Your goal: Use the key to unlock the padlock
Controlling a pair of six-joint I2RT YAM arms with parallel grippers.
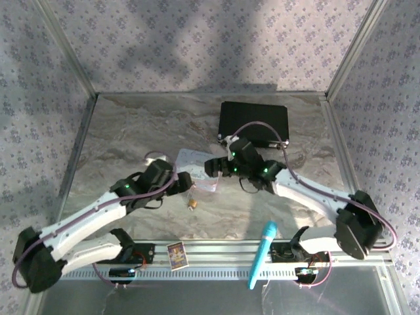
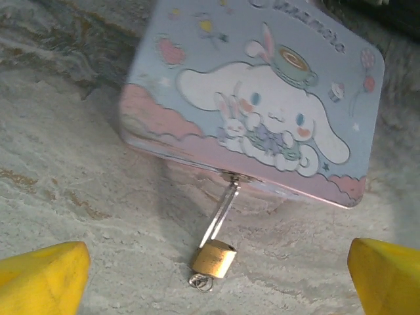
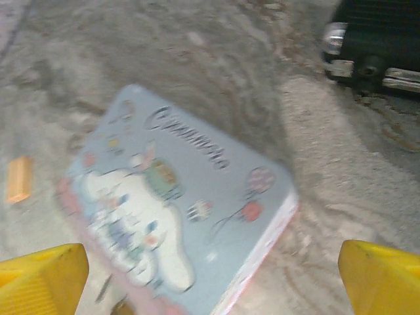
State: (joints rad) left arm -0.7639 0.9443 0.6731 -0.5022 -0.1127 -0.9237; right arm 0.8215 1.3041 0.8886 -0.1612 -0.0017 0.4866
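The padlock (image 2: 214, 258), small with a brass body, lies on the table (image 2: 79, 177). Its thin silver shackle (image 2: 222, 213) is hooked through the hasp of a pastel cartoon tin (image 2: 262, 98). A tiny silvery key (image 2: 201, 281) with a ring sticks out under the padlock's body. My left gripper (image 2: 213, 289) stands open just in front of the padlock, its yellow fingertips (image 2: 42, 279) wide apart and touching nothing. From above, the padlock (image 1: 192, 205) sits near the left gripper (image 1: 182, 184). My right gripper (image 3: 213, 282) hovers open over the tin (image 3: 170, 223), holding nothing; that view is blurred.
A black case (image 1: 253, 121) lies behind the tin, close to the right arm. A yellow fingertip of my left gripper shows to the tin's side. A teal microphone-shaped object (image 1: 262, 252) and a small card (image 1: 176, 254) lie on the front rail. Patterned walls enclose the table.
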